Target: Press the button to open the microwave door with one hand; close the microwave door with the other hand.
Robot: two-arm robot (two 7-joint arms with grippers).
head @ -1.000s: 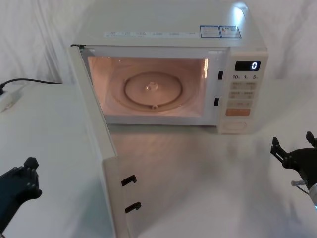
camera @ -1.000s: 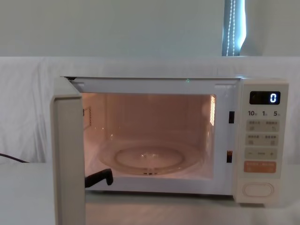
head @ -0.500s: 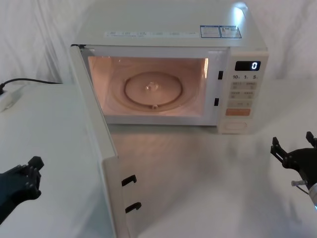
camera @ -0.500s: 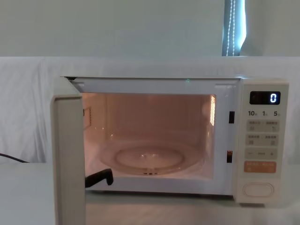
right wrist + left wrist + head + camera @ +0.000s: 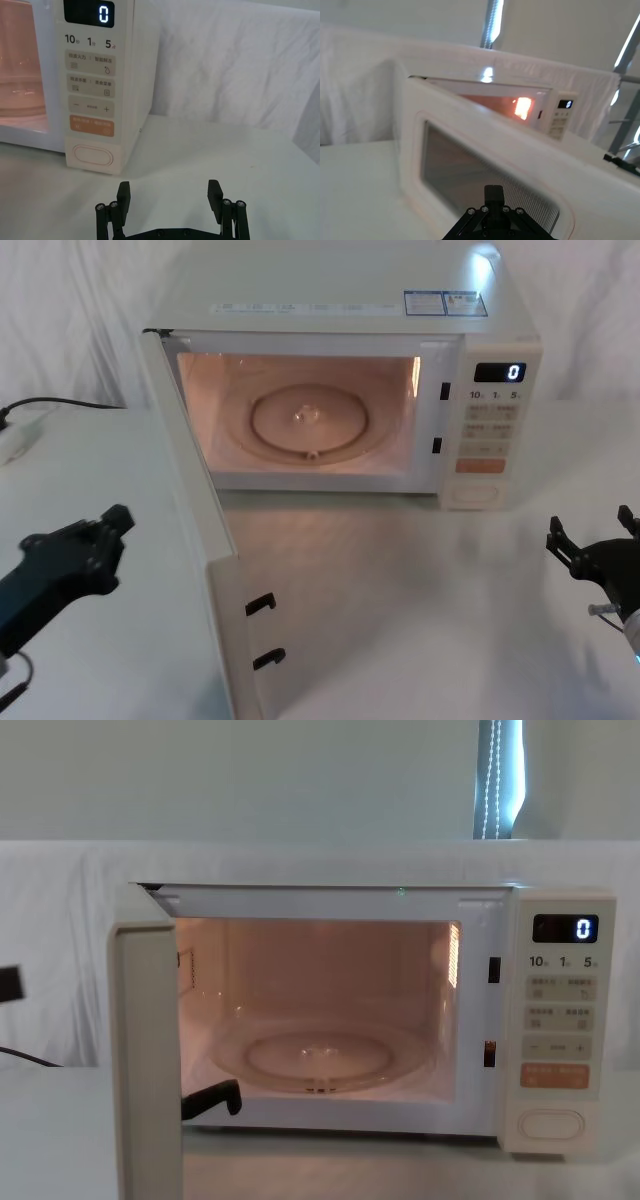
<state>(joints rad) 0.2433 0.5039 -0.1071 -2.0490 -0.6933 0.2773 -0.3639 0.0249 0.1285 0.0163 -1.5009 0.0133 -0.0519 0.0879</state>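
Observation:
The cream microwave (image 5: 340,300) stands at the back of the table with its cavity lit. The microwave door (image 5: 195,530) hangs wide open, swung out toward me, and the chest view shows it edge-on (image 5: 148,1060). My left gripper (image 5: 112,525) hovers shut just left of the door's outer face, a short gap away. In the left wrist view its fingers (image 5: 494,192) point at the door's dark window (image 5: 470,175). The pill-shaped button (image 5: 472,496) sits at the bottom of the control panel. My right gripper (image 5: 169,192) stands open in front of and to the right of the button (image 5: 93,155), well apart from it.
A glass turntable (image 5: 308,420) lies inside the cavity. Two black latch hooks (image 5: 262,605) stick out of the door's free edge. A black cord (image 5: 60,403) and a white power strip (image 5: 15,440) lie at the far left. White cloth covers the table and the backdrop.
My left gripper has risen and moved right, closer to the open door's outer face, and now enters the chest view's left edge. The right gripper and the door have not moved.

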